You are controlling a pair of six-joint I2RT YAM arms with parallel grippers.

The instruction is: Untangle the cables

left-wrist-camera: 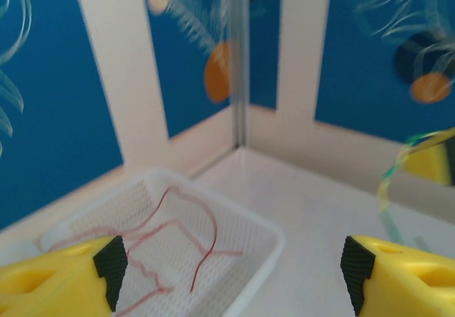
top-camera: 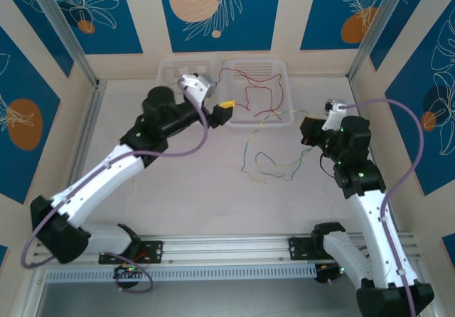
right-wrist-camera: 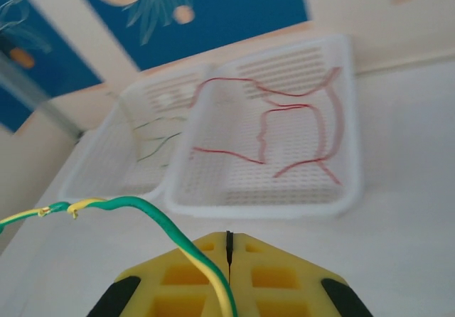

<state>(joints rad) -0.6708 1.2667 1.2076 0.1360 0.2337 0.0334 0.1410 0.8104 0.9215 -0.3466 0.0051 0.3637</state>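
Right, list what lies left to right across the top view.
Left basket → left gripper, open → red cables → right gripper, shut on the green cable.

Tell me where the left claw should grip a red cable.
Take a red cable near a free end, away from the walls, coming straight down: it lies flat on the basket floor, and the walls would likely block the open left claw from the side.
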